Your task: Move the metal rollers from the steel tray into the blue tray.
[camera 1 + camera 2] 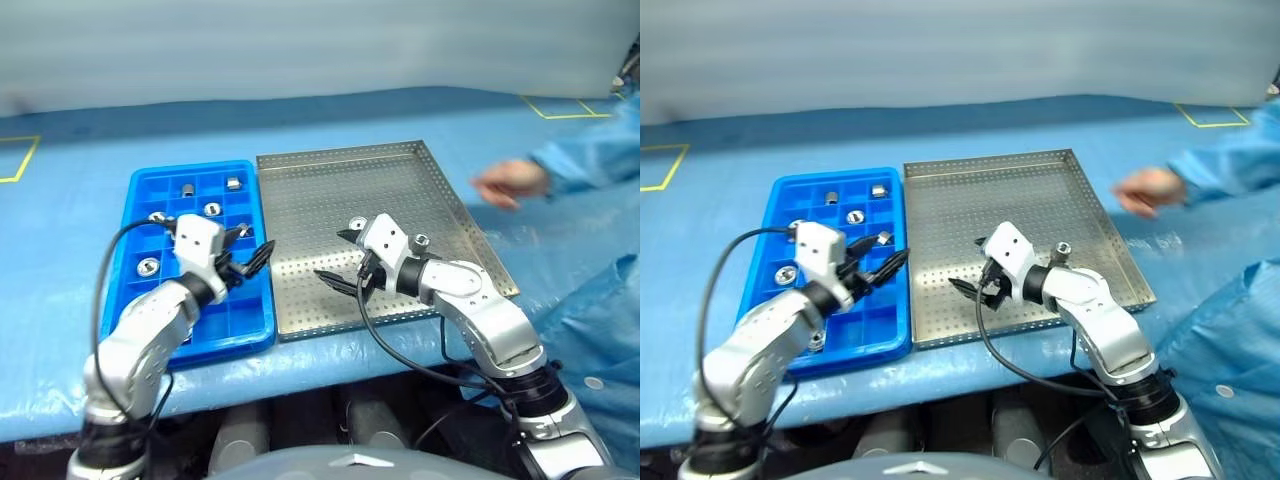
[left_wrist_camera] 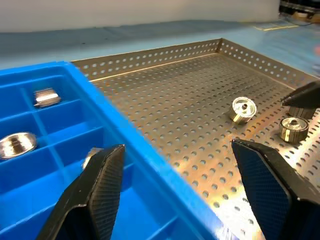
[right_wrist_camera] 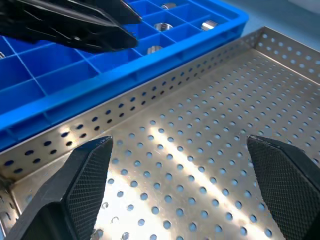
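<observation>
On the table [image 1: 60, 330], draped in a light blue plastic sheet, the bright blue plastic tray with square compartments [image 1: 140, 190] lies just beside the large grey perforated steel tray [image 1: 330, 200], the blue one at 9 o'clock of the steel one, their long rims touching or nearly so. Several small shiny silver metal rollers sit in separate compartments of the blue tray, among them one at its 12 o'clock end [image 1: 233, 184] and one near its 9 o'clock rim [image 1: 148, 266]. In the left wrist view three more rollers [image 2: 243, 109] rest on the steel tray's perforated floor, close to each other and not touching. The robot's left hand [image 1: 248, 254] hangs over the blue tray's 3 o'clock rim, its two black fingers spread apart and holding nothing. The right hand [image 1: 340, 260] hovers over the middle of the steel tray, its fingers wide apart and empty, pointing toward 9 o'clock. A person's hand [image 1: 510, 183], in a light blue sleeve [image 1: 590, 155], is at 3 o'clock of the steel tray, beyond its rim.
</observation>
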Controlling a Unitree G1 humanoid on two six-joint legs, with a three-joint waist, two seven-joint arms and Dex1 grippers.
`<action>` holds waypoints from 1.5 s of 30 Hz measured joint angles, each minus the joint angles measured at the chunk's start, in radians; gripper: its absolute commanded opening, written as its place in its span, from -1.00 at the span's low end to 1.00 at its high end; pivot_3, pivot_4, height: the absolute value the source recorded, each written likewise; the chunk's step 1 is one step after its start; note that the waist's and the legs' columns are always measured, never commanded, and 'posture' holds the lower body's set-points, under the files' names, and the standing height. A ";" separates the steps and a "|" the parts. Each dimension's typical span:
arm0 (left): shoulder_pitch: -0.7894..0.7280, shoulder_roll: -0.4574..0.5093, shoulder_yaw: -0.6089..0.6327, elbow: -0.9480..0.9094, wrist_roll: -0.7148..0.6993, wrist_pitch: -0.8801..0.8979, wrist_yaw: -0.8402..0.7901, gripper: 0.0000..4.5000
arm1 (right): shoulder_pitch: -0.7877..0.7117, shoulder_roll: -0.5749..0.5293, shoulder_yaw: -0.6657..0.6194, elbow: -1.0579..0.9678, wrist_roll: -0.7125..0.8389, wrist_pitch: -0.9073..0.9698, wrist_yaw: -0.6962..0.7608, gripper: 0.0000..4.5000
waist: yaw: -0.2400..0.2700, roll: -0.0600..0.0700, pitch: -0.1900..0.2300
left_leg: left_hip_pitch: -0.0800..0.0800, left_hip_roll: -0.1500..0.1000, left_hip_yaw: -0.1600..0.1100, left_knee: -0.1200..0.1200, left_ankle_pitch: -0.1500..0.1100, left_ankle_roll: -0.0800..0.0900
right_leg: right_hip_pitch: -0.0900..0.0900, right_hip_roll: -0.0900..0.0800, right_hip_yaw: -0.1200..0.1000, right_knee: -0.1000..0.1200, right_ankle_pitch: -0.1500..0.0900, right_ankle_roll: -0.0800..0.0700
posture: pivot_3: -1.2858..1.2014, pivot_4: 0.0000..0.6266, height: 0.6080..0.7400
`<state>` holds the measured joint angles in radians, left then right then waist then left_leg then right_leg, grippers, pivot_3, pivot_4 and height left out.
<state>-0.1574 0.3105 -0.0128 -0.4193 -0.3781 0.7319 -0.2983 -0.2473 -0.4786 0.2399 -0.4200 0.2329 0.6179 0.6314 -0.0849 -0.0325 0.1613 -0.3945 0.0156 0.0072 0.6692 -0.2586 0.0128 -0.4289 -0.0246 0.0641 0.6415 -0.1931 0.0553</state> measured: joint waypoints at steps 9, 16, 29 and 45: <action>-0.203 -0.037 -0.137 0.284 0.103 -0.030 -0.038 0.64 | 0.100 0.004 -0.049 -0.079 -0.018 0.049 -0.103 1.00 | -0.133 0.000 0.000 | 0.000 0.000 -0.003 -0.001 -0.001 0.001 | -0.001 0.000 0.003 0.000 0.001 0.010 | -0.27 -0.52 1.00; -0.223 -0.062 -0.197 0.384 0.154 -0.070 -0.078 0.64 | 0.110 0.101 -0.105 -0.014 -0.038 0.069 -0.229 1.00 | -0.225 0.001 0.000 | 0.000 -0.001 -0.003 -0.001 0.000 0.001 | -0.001 0.000 0.004 0.001 0.002 0.012 | -0.30 -0.52 1.00; -0.102 -0.011 -0.149 0.262 0.158 -0.059 -0.117 0.64 | -0.036 0.204 -0.094 0.258 -0.039 -0.027 -0.210 1.00 | -0.283 0.002 0.000 | 0.002 -0.001 -0.002 -0.002 0.000 0.001 | -0.001 0.000 0.007 0.001 0.003 0.014 | -0.23 -0.52 1.00; 0.024 0.021 -0.037 0.077 0.139 -0.012 -0.079 0.66 | -0.188 0.317 -0.090 0.630 -0.070 -0.137 -0.193 0.83 | -0.224 0.003 0.000 | 0.001 0.004 -0.002 -0.003 0.000 0.001 | -0.001 0.000 0.006 0.001 0.005 0.010 | -0.15 -0.52 1.00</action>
<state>-0.1338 0.3320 -0.0503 -0.3420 -0.2391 0.7199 -0.3775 -0.4356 -0.1619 0.1497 0.2101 0.1630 0.4813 0.4380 -0.3092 -0.0299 0.1616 -0.3935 0.0194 0.0047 0.6662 -0.2590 0.0140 -0.4303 -0.0249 0.0704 0.6423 -0.1878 0.0655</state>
